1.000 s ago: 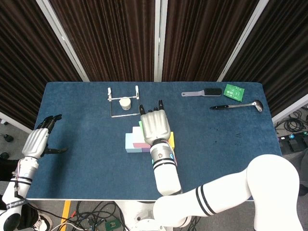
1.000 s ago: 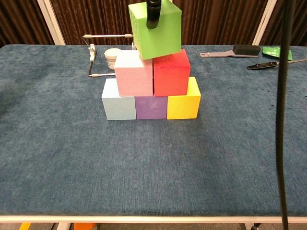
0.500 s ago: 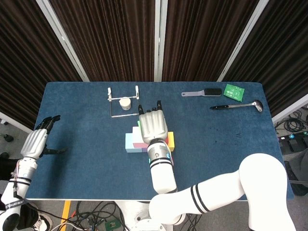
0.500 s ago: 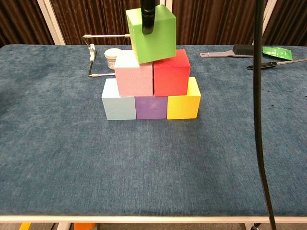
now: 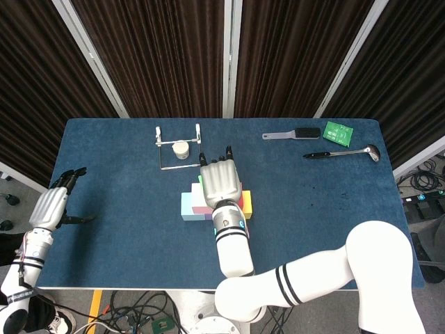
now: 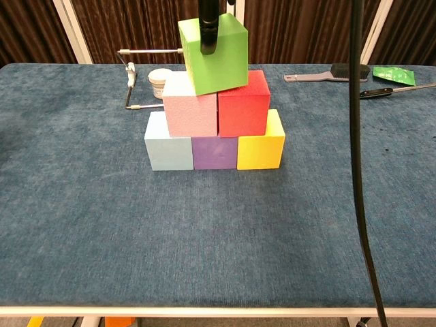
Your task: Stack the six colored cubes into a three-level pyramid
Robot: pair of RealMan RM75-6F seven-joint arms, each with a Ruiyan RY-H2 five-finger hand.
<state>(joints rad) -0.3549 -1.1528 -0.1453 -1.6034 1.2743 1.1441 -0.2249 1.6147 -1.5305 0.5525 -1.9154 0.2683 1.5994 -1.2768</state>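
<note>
Holding the square green foam cube (image 6: pixel 212 53) in the right hand (image 5: pixel 221 182), tilted, touching the tops of the pink cube (image 6: pixel 190 105) and red cube (image 6: pixel 243 103). Leaving only the setting flat and letting go, with five cubes already sitting in two rows. Resting the left hand (image 5: pixel 53 204) wide and empty at the bench (image 6: pixel 82 225) edge; seeing no writing clear enough for reading.

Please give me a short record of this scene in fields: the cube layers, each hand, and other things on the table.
bottom layer: blue cube, purple cube, yellow cube, side by side
middle layer: pink cube, red cube
top: green cube, tilted, over the pink and red cubes
right hand: holds the green cube
left hand: at the table's left edge, holding nothing
other things: wire rack, small jar, brush, ladle, green packet
</note>
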